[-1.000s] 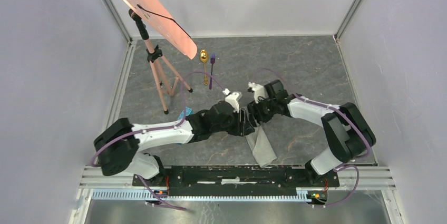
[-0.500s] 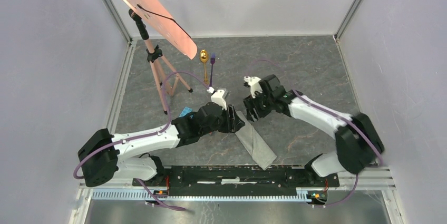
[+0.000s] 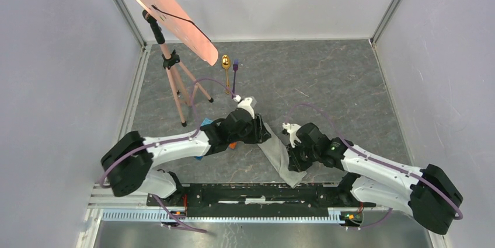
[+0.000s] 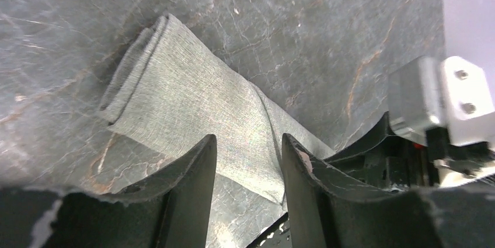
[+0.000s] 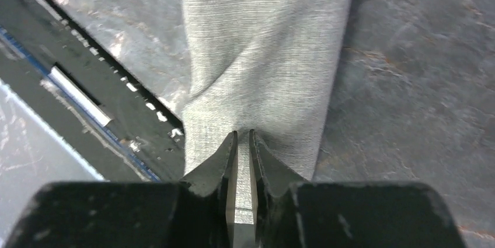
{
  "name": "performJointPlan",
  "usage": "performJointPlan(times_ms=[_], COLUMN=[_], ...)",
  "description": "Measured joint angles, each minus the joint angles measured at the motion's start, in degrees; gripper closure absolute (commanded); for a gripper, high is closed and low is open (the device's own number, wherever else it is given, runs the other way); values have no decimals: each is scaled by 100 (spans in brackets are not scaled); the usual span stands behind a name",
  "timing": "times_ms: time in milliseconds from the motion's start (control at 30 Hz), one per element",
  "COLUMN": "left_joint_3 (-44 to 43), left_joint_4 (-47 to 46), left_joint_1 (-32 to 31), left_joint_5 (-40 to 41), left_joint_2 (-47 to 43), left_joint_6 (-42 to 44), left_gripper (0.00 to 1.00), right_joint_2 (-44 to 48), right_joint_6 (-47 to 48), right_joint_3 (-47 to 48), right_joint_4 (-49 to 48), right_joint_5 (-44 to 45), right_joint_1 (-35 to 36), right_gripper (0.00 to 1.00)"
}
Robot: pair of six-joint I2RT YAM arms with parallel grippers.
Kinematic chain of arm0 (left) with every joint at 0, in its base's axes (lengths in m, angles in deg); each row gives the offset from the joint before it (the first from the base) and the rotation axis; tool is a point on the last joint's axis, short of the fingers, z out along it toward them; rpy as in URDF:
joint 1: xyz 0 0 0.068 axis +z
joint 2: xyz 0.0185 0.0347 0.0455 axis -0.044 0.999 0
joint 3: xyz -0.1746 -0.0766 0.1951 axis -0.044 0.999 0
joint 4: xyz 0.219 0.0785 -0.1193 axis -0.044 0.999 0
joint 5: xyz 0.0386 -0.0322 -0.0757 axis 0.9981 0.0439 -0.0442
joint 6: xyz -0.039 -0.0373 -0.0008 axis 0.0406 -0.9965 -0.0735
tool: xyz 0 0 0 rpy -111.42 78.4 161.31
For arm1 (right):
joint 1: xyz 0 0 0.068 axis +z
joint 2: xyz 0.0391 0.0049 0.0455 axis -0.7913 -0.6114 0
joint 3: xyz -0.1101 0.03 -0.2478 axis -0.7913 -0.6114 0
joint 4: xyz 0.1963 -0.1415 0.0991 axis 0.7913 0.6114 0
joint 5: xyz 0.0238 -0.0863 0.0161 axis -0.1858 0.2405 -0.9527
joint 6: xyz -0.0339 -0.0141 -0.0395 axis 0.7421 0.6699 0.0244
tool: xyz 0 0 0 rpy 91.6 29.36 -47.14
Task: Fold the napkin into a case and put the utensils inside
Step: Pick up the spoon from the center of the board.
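Note:
The napkin [image 3: 276,153] lies as a narrow grey-green strip, running diagonally toward the front rail. My right gripper [image 3: 295,165] is at its near end; in the right wrist view the gripper [image 5: 243,135] is shut just above the napkin [image 5: 262,44]. My left gripper [image 3: 261,135] hovers over the strip's far end. In the left wrist view it [image 4: 248,146] is open, with the napkin [image 4: 175,96] lying flat below and nothing held. The gold spoon [image 3: 225,65] and purple fork [image 3: 235,74] lie side by side farther back.
A pink tripod [image 3: 177,81] carrying a tilted pink board [image 3: 166,6] stands at the back left. A blue block [image 3: 205,124] and an orange block [image 3: 232,145] peek out beside the left arm. The black front rail [image 3: 262,192] runs just in front of the napkin's near end.
My right gripper has swung from the strip's far end back to its near end and closed above the cloth. The left gripper has stayed over the far end.

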Motion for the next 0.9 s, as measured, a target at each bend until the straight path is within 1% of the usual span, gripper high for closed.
performJointPlan(times_ms=[67,167,333,433,533,600,633,767,833,900], left_joint_3=[-133,-304,-350,-350,-350,-350,-350,-350,-350,-350], left_joint_4=[-11,-33,-116,-120,-120,-120,-120,-142,-140,-138], left_joint_1=[0,-2,7,33,72,127,146,280,341,393], left_joint_5=[-138,-315,-435,-468,-468,-468,-470,-529,-568,-570], left_joint_2=[350,754,909,922,922,925,929,1078,1207,1314], left_joint_6=[-2,-2,-22,-48,-48,-50,-48,-48,-48,-48], left_gripper=[49,50,50,50,50,50,50,51,51,51], right_joint_2=[-66,-262,-754,-931,-793,-581,-446,-81,20,127], right_joint_6=[-101,-105,195,437,535,542,533,398,229,-11], right_joint_3=[-28,-26,302,470,509,562,619,741,656,380], right_joint_4=[-11,-116,-157,-131,-7,116,208,232,157,-9], right_joint_5=[275,863,1875,2203,2149,2044,1967,1624,1456,1344], right_joint_1=[-2,-2,-22,-31,-35,-35,-35,-35,-35,-35], right_gripper=[84,88,89,78,67,65,67,79,84,87])
